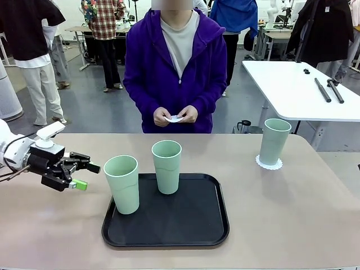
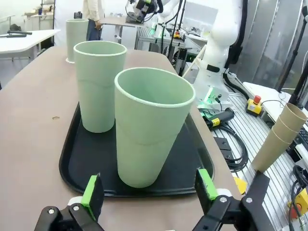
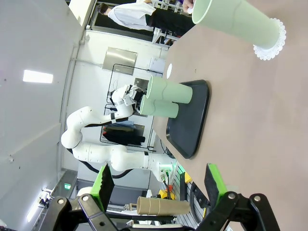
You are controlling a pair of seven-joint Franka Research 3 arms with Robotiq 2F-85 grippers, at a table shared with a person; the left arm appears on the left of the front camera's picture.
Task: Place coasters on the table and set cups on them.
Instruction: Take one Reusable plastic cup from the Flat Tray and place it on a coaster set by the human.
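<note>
Closest to the front camera lies the black tray [image 1: 185,222], at 6 o'clock on the table [image 1: 292,214]. Two cups stand upright on it. The near cup [image 1: 122,184] is at the tray's 9 o'clock edge and the far cup [image 1: 167,167] is toward its 11 o'clock, close together but not touching.

At 2 o'clock from the tray, the third cup [image 1: 274,142] stands upright on a coaster [image 1: 264,164], whose lacy rim shows around the cup's base. At 12 o'clock, across the table, the person's hands [image 1: 188,114] hold a second coaster [image 1: 175,118] at waist height.

At 9 o'clock from the near cup, the left gripper [image 1: 87,176] hangs well above the table and points at that cup. Its fingers are spread with nothing between them, clear of the cup.

In its own wrist view the right gripper [image 3: 158,183] also has its fingers spread wide and empty, with the third cup well ahead.
</note>
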